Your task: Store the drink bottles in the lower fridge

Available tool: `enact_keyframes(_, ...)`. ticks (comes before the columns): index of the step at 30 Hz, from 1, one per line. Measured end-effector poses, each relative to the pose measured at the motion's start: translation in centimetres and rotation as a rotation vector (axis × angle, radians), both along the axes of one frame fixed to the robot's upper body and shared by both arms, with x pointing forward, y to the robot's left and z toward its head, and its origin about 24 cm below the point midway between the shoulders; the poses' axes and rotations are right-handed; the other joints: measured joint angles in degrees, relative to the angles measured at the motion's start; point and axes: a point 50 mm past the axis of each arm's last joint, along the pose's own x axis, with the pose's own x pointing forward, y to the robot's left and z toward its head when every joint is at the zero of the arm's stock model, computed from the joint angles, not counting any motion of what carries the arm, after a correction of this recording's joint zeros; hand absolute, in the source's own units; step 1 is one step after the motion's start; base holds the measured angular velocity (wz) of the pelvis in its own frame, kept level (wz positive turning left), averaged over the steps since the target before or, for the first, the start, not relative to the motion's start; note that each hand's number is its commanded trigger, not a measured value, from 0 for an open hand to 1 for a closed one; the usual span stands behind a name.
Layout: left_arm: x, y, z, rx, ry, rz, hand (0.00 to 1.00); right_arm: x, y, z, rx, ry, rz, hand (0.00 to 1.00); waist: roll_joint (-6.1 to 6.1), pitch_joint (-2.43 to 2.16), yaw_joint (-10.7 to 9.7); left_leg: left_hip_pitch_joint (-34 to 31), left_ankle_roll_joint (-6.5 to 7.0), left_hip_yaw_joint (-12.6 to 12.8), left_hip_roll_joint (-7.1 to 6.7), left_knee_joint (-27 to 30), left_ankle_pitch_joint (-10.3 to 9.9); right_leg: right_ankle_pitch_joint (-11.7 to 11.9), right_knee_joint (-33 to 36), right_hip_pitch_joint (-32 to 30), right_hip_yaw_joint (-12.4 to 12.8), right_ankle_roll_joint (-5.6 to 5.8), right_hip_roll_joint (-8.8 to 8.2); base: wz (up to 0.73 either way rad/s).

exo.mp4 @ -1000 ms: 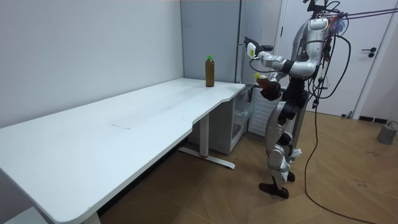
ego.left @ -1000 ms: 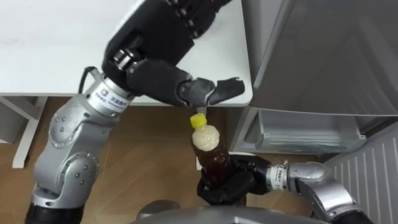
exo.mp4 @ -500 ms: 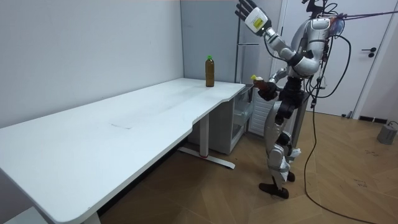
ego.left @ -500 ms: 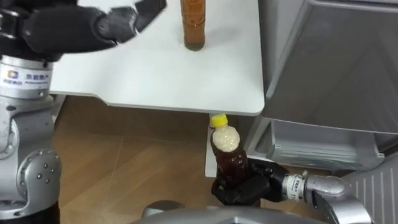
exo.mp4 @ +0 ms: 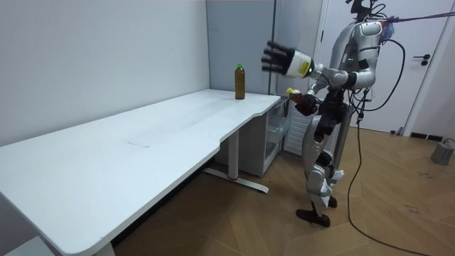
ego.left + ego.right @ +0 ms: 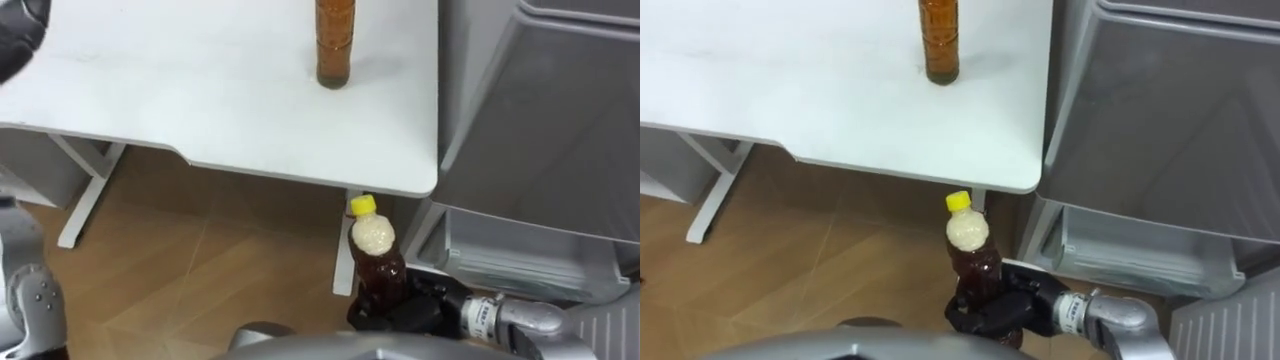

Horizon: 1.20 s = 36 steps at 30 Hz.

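My right hand (image 6: 408, 314) is shut on a brown drink bottle with a yellow cap (image 6: 376, 262), held upright low in front of my body, also seen in the right eye view as bottle (image 6: 971, 252) and hand (image 6: 1002, 311). A second brown bottle (image 6: 333, 44) stands on the white table (image 6: 180, 90) near its end; the room view shows its green cap (image 5: 240, 81). My left hand (image 5: 280, 58) is raised over the table's end with fingers spread and holds nothing; a dark part of it (image 6: 14, 28) shows at the top left.
The grey fridge (image 6: 545, 130) stands to my right beside the table's end, and its lower compartment (image 6: 520, 258) is open with a pale shelf showing. The table's white legs (image 6: 82, 188) stand on wood floor. In the room view I stand just past the table's end, beside the fridge.
My left arm has swung to the left and now reaches out over the table's end. The eye views have shifted. The right hand still holds the yellow-capped bottle.
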Motion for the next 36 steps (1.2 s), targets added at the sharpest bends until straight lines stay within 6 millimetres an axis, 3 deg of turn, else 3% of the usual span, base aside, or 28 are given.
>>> enact_keyframes(4,-2.0,1.0,-6.2,-0.132,0.256,0.136,0.00,0.1,0.5,-0.2,0.002,0.006,-0.025,1.00,-0.71,-0.03,0.3,0.1,0.00,0.1,-0.05,-0.4,0.0,0.1,-0.3,0.2,0.3,-0.10,0.02,-0.02)
enact_keyframes(6,-3.0,0.8,-9.3,-0.237,0.372,0.169,0.00,0.0,0.9,-0.5,0.009,0.024,-0.044,1.00,-0.87,0.11,0.4,0.7,0.00,0.1,-0.07,-0.8,0.0,0.1,-0.4,0.6,0.3,-0.11,0.02,-0.02)
enact_keyframes(8,-4.9,-0.3,-13.7,-0.366,0.567,0.176,0.00,0.3,1.5,-0.7,-0.005,0.044,-0.031,1.00,-1.05,0.17,0.2,0.7,0.00,0.1,-0.07,-0.9,0.0,0.1,-0.4,0.5,0.4,-0.10,0.05,-0.02)
enact_keyframes(9,-5.4,-0.8,-14.7,-0.390,0.622,0.172,0.00,0.3,1.6,-0.7,-0.006,0.048,-0.029,1.00,-1.10,0.21,0.4,0.6,0.00,0.1,-0.06,-0.9,0.0,0.1,-0.4,0.3,0.5,-0.11,0.07,-0.08)
enact_keyframes(11,-8.5,-2.3,-18.7,-0.476,0.862,0.155,0.00,0.4,2.1,-0.8,-0.006,0.065,-0.015,1.00,-1.39,0.10,0.4,0.5,-0.02,0.6,0.07,-0.9,0.0,0.1,-0.4,0.0,0.7,-0.12,0.15,-0.09)
enact_keyframes(13,-11.0,-3.1,-20.4,-0.540,0.995,0.166,0.00,0.4,2.3,-0.8,0.006,0.074,-0.019,1.00,-1.68,0.22,0.3,0.7,-0.08,0.9,0.20,-1.1,-0.1,0.1,-0.5,-0.1,1.3,-0.18,0.31,-0.13)
enact_keyframes(23,-19.2,-5.2,-23.7,-0.715,1.359,0.186,0.00,1.4,2.2,-0.6,0.039,0.074,-0.096,1.00,-1.82,0.31,-1.6,0.4,-0.06,1.6,0.04,-1.2,-0.1,0.2,-0.5,-0.1,1.9,-0.35,0.40,-0.02)
enact_keyframes(25,-19.7,-5.6,-23.9,-0.668,1.434,0.120,0.00,1.4,2.0,-0.9,0.041,0.090,-0.134,1.00,-1.86,0.31,-1.7,0.4,-0.06,1.6,0.03,-1.1,-0.1,0.3,-0.5,-0.1,2.0,-0.38,0.40,0.03)
enact_keyframes(30,-19.1,-6.6,-24.2,-0.436,1.619,-0.139,0.00,1.8,1.7,-1.5,0.020,0.106,-0.228,1.00,-2.16,0.29,-4.7,-0.3,-0.04,1.5,0.07,-0.6,-0.1,0.4,-0.5,-0.2,1.3,-0.49,0.42,0.04)
enact_keyframes(36,-17.0,-7.2,-24.4,-0.191,1.705,-0.357,0.00,2.5,1.7,-1.3,0.036,0.096,-0.358,1.00,-2.36,0.22,-8.6,-0.2,-0.07,1.9,0.07,-0.5,-0.1,0.4,-0.4,-0.3,2.0,-0.57,0.48,-0.04)
